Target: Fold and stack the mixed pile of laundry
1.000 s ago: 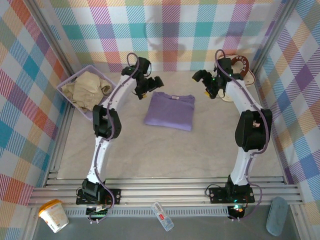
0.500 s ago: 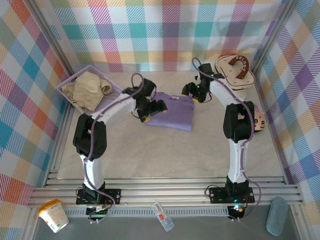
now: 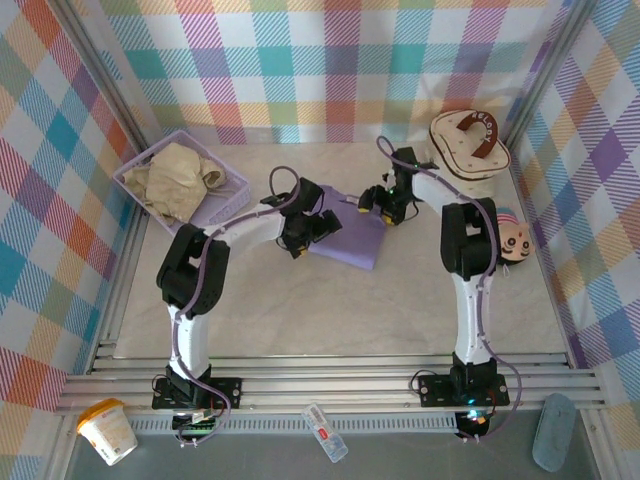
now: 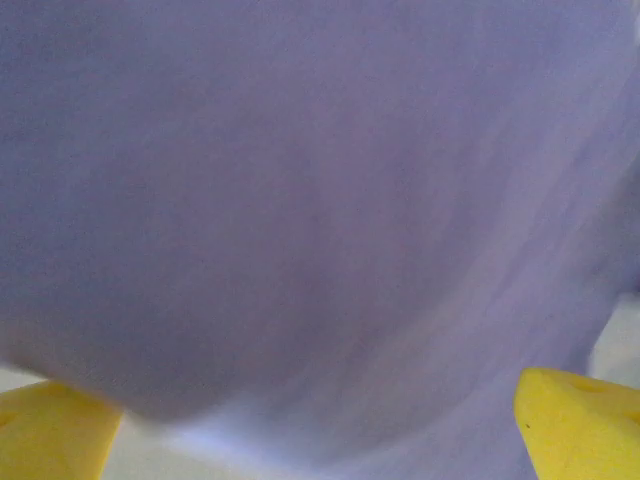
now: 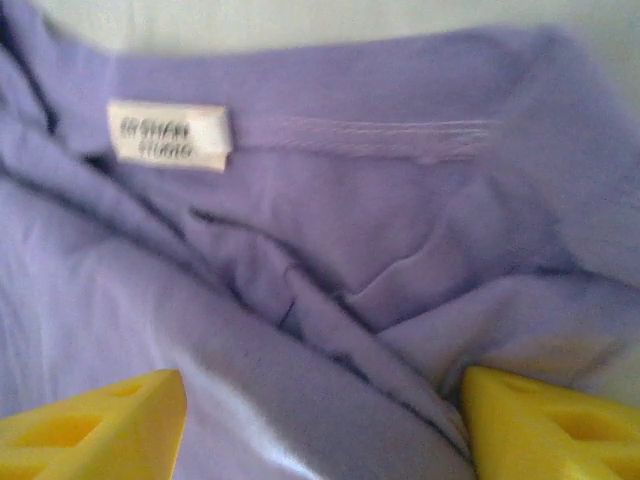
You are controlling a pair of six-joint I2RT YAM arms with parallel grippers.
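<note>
Change since a second ago: both arms have swung in from the far side of the table (image 3: 330,310) and come down onto the purple T-shirt (image 3: 352,243). The right arm has moved off the round case, which now shows whole.

1. Basket (image 3: 228,195), lavender plastic, far left corner of the table. It holds the beige garment (image 3: 175,178), crumpled and unfolded, well apart from the shirt.
2. Left gripper (image 3: 312,228), at the left edge of the T-shirt and low over it. In the left wrist view its yellow fingers (image 4: 575,420) stand wide at the two bottom corners, with purple cloth across the space between them. No grip on the cloth can be made out.
3. Purple T-shirt, folded, lying mid-table between the two grippers.
4. Right gripper (image 3: 378,206), at the far right corner of the shirt, by the collar. Its yellow fingers (image 5: 100,425) stand apart, straddling rumpled folds. A white label (image 5: 170,135) with dark print and a stitched seam lie just beyond them.
5. Round case (image 3: 460,150), cream with a brown handle, far right corner.
6. Small round toy with a face (image 3: 514,241), right edge, beside the right arm.
</note>
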